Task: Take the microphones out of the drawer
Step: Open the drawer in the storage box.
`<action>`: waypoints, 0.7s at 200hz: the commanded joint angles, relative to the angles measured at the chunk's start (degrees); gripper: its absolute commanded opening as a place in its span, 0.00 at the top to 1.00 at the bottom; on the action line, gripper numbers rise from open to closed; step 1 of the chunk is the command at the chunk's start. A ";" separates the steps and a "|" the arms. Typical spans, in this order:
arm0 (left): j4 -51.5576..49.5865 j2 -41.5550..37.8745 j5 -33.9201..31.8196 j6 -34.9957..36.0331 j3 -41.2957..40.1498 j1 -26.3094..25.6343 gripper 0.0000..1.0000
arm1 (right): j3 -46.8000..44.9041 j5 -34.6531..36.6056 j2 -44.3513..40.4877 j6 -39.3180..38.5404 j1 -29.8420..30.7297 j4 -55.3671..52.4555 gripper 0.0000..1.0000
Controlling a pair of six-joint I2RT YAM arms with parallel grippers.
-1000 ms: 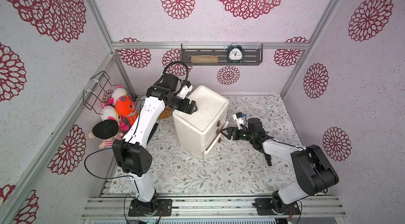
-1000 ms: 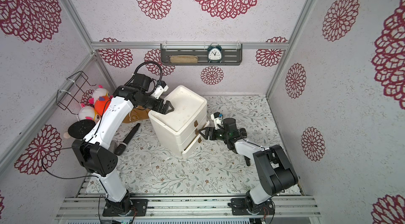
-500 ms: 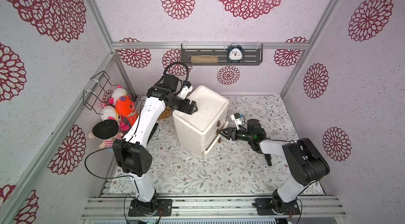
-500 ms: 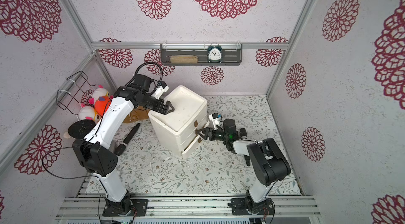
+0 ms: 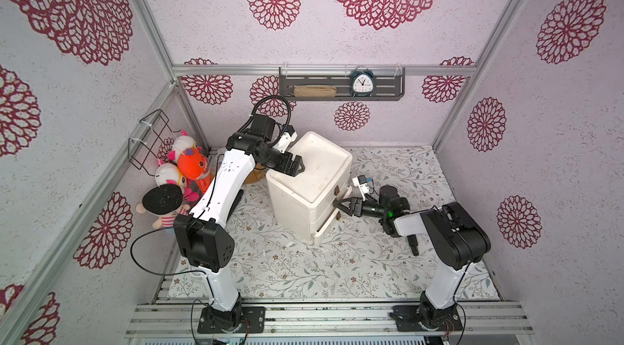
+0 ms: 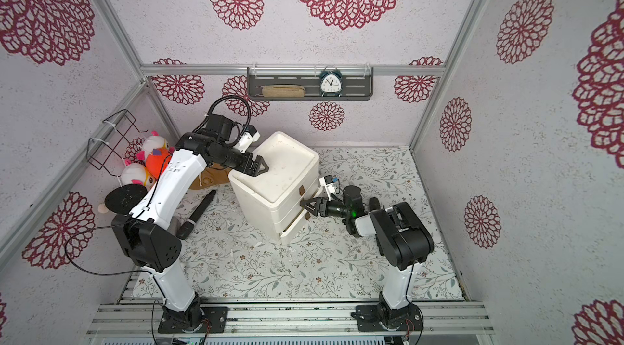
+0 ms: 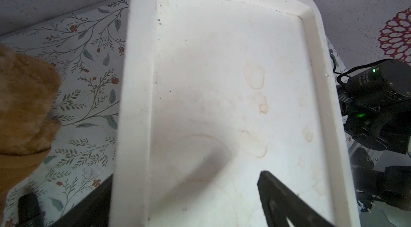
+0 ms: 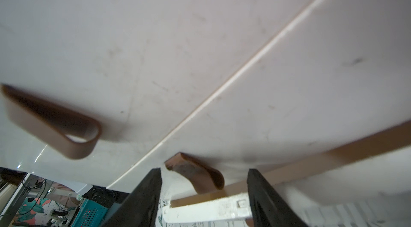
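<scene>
Straddling brown pull tab on drawer with right gripper, jaws apart. Expecting floppy tab, light drawer; aiming near tab root. Spanning drawer unit left rim with left gripper, wide open.

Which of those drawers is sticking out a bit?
The bottom drawer: its front juts out of the white cabinet near the floor, while the drawers above it look shut.

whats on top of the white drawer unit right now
Only the left gripper, open, straddling one rim of the drawer unit; its stained top holds nothing else. The patch beneath the gripper is covered.
</scene>
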 commanded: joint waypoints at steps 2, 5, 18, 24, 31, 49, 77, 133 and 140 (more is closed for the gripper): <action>-0.41 -0.07 2.42 0.36 -0.14 -1.55 0.03 | 0.69 -3.56 2.07 4.15 -0.33 9.05 0.42; -0.32 -0.05 2.48 0.34 -0.08 -1.55 0.03 | 0.70 -3.77 2.40 4.81 -0.32 10.15 0.43; -0.32 0.11 2.50 0.28 0.10 -1.50 0.03 | 0.46 -4.18 3.34 7.34 -0.40 14.05 0.45; -0.32 0.17 2.58 0.20 0.18 -1.57 0.03 | 0.43 -4.32 3.67 7.94 -0.32 14.78 0.47; -0.32 0.33 2.69 0.27 0.26 -1.52 0.03 | 0.58 -4.47 3.86 8.35 -0.39 15.11 0.48; -0.41 0.52 2.82 0.26 0.29 -1.46 0.03 | 0.66 -5.15 4.17 9.27 -0.15 16.54 0.51; -0.43 0.52 2.81 0.20 0.23 -1.45 0.03 | 0.94 -5.96 4.46 11.20 0.24 19.20 0.51; -0.46 0.55 2.89 0.18 0.21 -1.46 0.03 | 1.08 -6.30 5.18 12.85 0.77 21.32 0.56; -0.41 0.46 2.85 0.18 0.21 -1.41 0.03 | 1.18 -6.25 5.31 12.95 0.77 21.10 0.57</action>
